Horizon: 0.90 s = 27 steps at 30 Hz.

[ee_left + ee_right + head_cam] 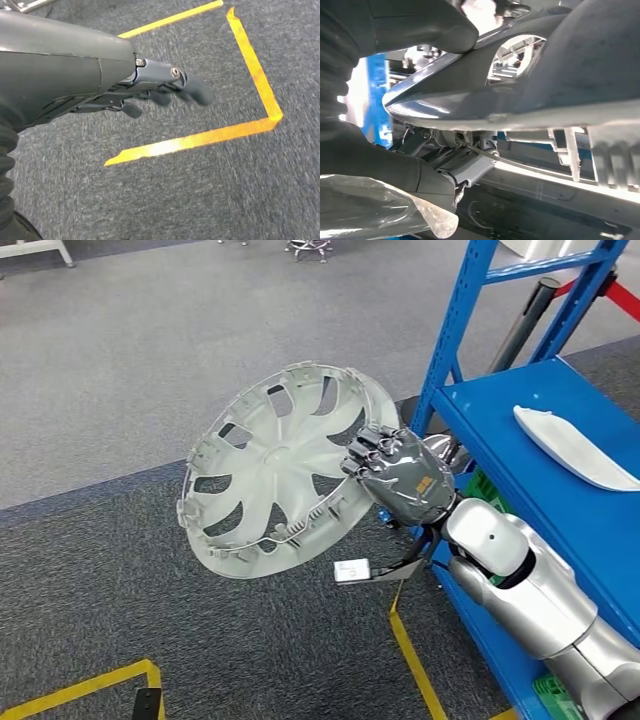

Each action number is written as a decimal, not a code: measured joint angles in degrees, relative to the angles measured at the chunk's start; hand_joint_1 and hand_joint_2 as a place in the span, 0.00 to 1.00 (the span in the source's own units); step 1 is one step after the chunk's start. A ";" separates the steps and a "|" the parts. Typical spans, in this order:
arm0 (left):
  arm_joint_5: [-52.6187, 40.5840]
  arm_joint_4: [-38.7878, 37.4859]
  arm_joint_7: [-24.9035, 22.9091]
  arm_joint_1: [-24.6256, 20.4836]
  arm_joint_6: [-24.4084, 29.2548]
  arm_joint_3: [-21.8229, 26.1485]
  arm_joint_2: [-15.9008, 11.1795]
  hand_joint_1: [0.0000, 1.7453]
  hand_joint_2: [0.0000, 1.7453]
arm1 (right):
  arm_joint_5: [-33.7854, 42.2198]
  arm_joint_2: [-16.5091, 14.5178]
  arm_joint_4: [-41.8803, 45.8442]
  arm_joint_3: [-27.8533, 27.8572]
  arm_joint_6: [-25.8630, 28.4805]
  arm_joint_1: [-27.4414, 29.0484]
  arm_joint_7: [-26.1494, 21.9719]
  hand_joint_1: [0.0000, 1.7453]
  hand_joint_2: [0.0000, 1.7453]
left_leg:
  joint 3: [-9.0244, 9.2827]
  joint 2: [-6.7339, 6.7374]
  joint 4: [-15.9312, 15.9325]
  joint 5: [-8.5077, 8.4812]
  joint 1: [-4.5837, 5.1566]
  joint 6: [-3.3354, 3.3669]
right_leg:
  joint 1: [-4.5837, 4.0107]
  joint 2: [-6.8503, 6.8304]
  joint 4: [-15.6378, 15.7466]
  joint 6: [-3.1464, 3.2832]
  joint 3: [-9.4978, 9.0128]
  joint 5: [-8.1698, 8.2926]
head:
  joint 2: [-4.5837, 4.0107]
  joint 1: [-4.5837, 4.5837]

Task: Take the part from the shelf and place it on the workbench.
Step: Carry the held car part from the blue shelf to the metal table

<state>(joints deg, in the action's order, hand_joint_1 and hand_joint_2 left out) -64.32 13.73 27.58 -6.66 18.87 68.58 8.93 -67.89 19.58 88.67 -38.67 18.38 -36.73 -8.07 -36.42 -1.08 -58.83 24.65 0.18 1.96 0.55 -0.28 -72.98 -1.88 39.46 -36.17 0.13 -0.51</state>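
Observation:
A round, pale translucent wheel cover [275, 470] with curved spokes hangs tilted in the air above the carpet, left of the blue shelf [528, 440]. My right hand [400, 475] grips its right rim, the fingers curled over the edge. In the right wrist view the cover's rim [501, 100] lies across the picture with my thumb [433, 27] pressed on one side and my fingers [463, 165] on the other. My left hand [166, 90] hangs over the grey carpet, fingers loosely extended and holding nothing.
A long white part [573, 445] lies on the blue shelf board. A black pole [524, 320] leans behind the shelf upright. Yellow tape lines [411, 650] mark the carpet below the cover. A small white box is fixed on a bracket at my right wrist.

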 joint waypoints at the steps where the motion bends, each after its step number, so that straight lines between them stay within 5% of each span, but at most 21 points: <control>1: -0.02 0.00 0.00 -0.01 -0.01 -0.01 0.03 0.00 1.00 | 0.00 0.01 -0.04 -0.01 -0.01 0.09 -0.01 1.00 1.00 | 0.01 -0.64 -0.02 0.01 0.02 0.02 | 0.00 0.15 -2.12 -0.04 1.40 -0.17 | 0.00 0.00; 3: -0.02 0.00 -0.01 0.00 -0.01 -0.03 0.05 0.00 1.00 | 0.00 0.01 -0.10 -0.03 -0.01 0.17 -0.02 1.00 1.00 | 0.08 -2.02 -0.10 0.01 0.01 0.00 | 0.03 0.38 0.37 0.10 0.88 2.81 | 0.00 0.00; 6: -0.01 0.00 -0.02 -0.02 -0.01 -0.04 0.07 0.00 1.00 | 0.00 0.02 -0.11 -0.02 0.00 -0.02 -0.01 1.00 1.00 | -0.16 -4.03 -0.46 -0.04 0.00 -0.37 | 0.33 3.14 11.19 0.43 -4.11 8.04 | 0.00 -0.02; 9: -0.02 0.00 -0.02 0.16 -0.01 -0.05 0.07 0.00 1.00 | -0.01 0.03 -0.10 0.01 0.00 0.00 -0.01 1.00 1.00 | -0.82 -5.69 -0.54 -0.45 -0.29 -1.34 | 0.28 3.61 13.81 0.71 -5.61 8.12 | 0.00 -0.08; 12: -0.02 0.00 -0.03 0.38 0.01 -0.05 0.02 0.00 1.00 | -0.04 0.04 -0.09 0.01 0.00 -0.03 -0.01 1.00 1.00 | -1.93 -3.33 -2.87 1.19 -0.17 -2.08 | 0.37 1.76 14.37 1.59 -6.06 8.46 | 0.00 -0.31; 15: -0.02 0.00 -0.04 0.20 0.02 -0.05 0.01 0.00 1.00 | -0.03 0.07 -0.08 0.03 0.00 0.06 0.02 1.00 1.00 | -6.36 -0.05 -12.96 6.04 -0.30 -2.68 | 0.20 -0.25 14.44 2.09 -6.27 8.32 | 0.00 -0.55; 17: -0.03 0.00 -0.04 0.27 0.02 -0.05 0.02 0.00 1.00 | -0.02 0.07 -0.08 0.03 0.00 0.29 -0.01 1.00 1.00 | -7.67 0.35 -16.09 6.34 -0.50 -2.88 | 0.13 -1.60 14.43 2.16 -6.40 8.16 | 0.00 -0.54; 20: -0.01 0.00 -0.04 0.35 0.02 -0.05 0.02 0.00 1.00 | -0.02 0.07 -0.08 0.03 0.01 0.59 -0.03 1.00 1.00 | -3.14 2.27 -7.18 1.31 -0.39 -2.73 | 0.02 -3.36 14.42 1.88 -6.90 7.72 | 0.00 -0.54; 23: -0.01 -0.01 -0.05 0.18 0.03 -0.07 0.02 0.00 1.00 | -0.02 0.14 -0.08 0.13 0.05 0.69 0.00 1.00 1.00 | -0.36 4.69 -0.96 0.14 0.39 -1.96 | -0.48 -4.83 14.31 1.16 -7.11 7.23 | 0.00 -0.49; 25: -0.02 -0.01 -0.07 0.26 0.05 -0.08 -0.02 0.00 1.00 | -0.04 0.17 -0.07 0.20 0.08 0.79 0.02 1.00 1.00 | -0.34 3.68 -0.60 0.12 0.44 -1.27 | -0.49 -5.81 14.33 0.60 -7.24 6.83 | 0.00 -0.43; 27: -0.03 -0.01 -0.07 0.32 0.13 -0.10 -0.06 0.00 1.00 | -0.08 0.33 -0.01 0.31 0.10 0.89 0.03 1.00 1.00 | -0.07 2.48 -0.32 0.00 0.20 -0.61 | -0.25 -4.28 12.49 0.10 -6.52 5.32 | 0.00 -0.24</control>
<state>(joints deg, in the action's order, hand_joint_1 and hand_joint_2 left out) -64.35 13.72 27.52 -6.34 18.99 68.48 8.87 -67.96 19.91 88.66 -38.36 18.49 -35.84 -8.04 -36.48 1.40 -59.15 24.65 0.38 1.35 0.30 -4.56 -60.49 -1.78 32.94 -30.86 0.13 -0.75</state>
